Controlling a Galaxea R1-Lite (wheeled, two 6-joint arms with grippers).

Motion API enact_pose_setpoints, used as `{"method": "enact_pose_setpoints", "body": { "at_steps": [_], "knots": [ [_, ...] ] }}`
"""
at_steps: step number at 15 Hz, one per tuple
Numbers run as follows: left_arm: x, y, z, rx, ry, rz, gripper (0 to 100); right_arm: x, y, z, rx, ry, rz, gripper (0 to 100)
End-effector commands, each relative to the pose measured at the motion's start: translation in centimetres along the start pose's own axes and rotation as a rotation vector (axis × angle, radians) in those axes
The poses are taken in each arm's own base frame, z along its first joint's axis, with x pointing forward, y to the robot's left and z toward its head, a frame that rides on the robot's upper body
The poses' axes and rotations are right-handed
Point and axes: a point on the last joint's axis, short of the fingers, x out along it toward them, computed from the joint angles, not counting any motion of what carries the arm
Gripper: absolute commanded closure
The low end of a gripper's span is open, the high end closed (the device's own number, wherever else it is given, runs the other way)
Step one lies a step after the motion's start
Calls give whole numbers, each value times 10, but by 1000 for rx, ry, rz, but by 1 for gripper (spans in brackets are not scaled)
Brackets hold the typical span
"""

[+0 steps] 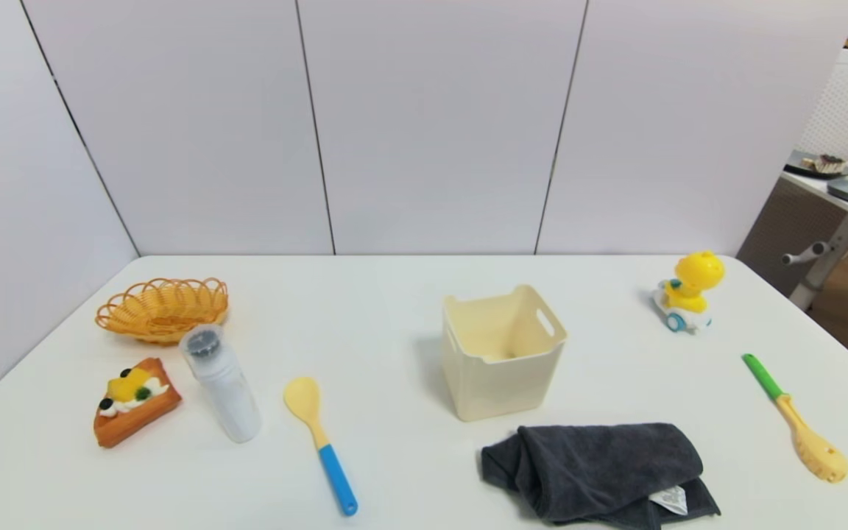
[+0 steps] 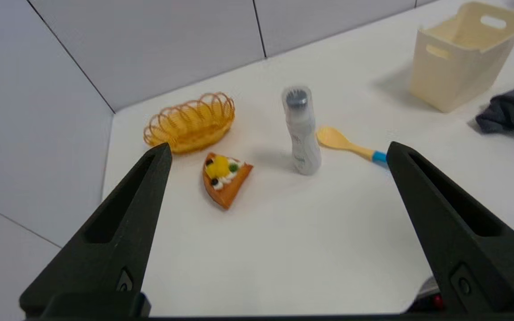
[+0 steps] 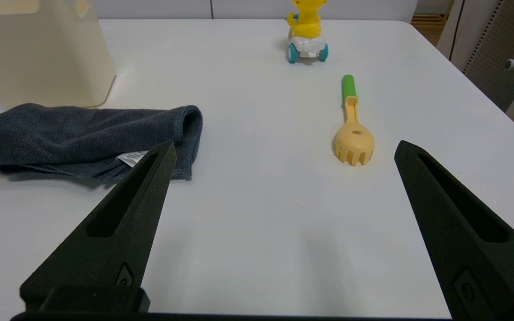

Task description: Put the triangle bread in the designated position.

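The triangle bread (image 1: 135, 401) is an orange-brown wedge with white cream, yellow fruit and dark berries. It lies flat on the white table at the front left, in front of the orange basket. In the left wrist view the triangle bread (image 2: 224, 178) sits some way off from my left gripper (image 2: 277, 149), which is open and holds nothing. My right gripper (image 3: 283, 149) is open too, above bare table between the grey cloth and the slotted spoon. Neither arm shows in the head view. The designated position carries no mark that I can pick out.
An orange woven basket (image 1: 163, 308), a white bottle (image 1: 221, 383) and a yellow spoon with a blue handle (image 1: 319, 438) lie near the bread. A cream bin (image 1: 501, 350) stands mid-table, a grey cloth (image 1: 597, 471) before it. A yellow toy (image 1: 687, 291) and a green-handled slotted spoon (image 1: 796, 419) lie right.
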Motion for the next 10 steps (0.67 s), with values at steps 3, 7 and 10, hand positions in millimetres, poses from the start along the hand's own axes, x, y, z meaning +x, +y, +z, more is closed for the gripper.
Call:
{"method": "enact_pose_setpoints", "body": {
  "at_steps": [3, 7, 10],
  "knots": [
    [36, -14, -64, -74, -24, 81, 0, 0, 0, 0, 0, 2, 2, 0],
    [55, -25, -128, -102, -3, 163, 0, 0, 0, 0, -1, 2, 0, 0],
    [62, -37, -178, -111, 28, 190, 0, 0, 0, 0, -1, 2, 0, 0]
  ]
}}
